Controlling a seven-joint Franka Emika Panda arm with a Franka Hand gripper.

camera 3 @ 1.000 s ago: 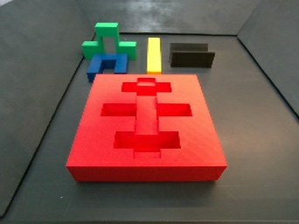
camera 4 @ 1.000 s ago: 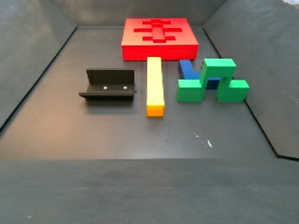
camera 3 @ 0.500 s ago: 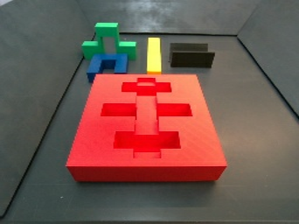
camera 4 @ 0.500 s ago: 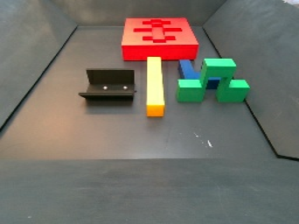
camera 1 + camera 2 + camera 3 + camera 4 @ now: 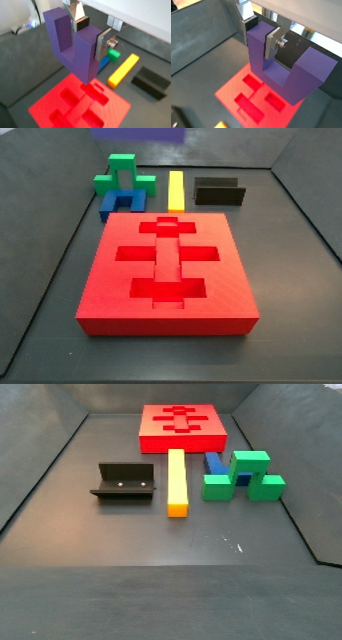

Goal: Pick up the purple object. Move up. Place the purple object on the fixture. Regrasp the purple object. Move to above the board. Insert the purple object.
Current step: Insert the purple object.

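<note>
In both wrist views my gripper (image 5: 91, 36) (image 5: 262, 34) is shut on one upright prong of the purple object (image 5: 81, 59) (image 5: 303, 71), a dark purple U-shaped block hanging base down. It hangs high above the board (image 5: 72, 103) (image 5: 246, 88), a big red slab with cross and bar cut-outs. In a side view only the purple object's lower edge (image 5: 138, 133) shows at the top of the picture, beyond the board (image 5: 167, 268). The fixture (image 5: 221, 193) (image 5: 123, 482) (image 5: 152, 82) stands bare on the floor beside the yellow bar. The gripper is out of both side views.
A long yellow bar (image 5: 177, 481) (image 5: 177, 190) lies between the fixture and a blue U-shaped block (image 5: 214, 464) (image 5: 123, 203). Green blocks (image 5: 245, 476) (image 5: 120, 173) stand by the blue one. Dark walls ring the floor.
The purple object's lower edge has come into the top of a side view, where nothing purple showed before. The pieces on the floor have not moved.
</note>
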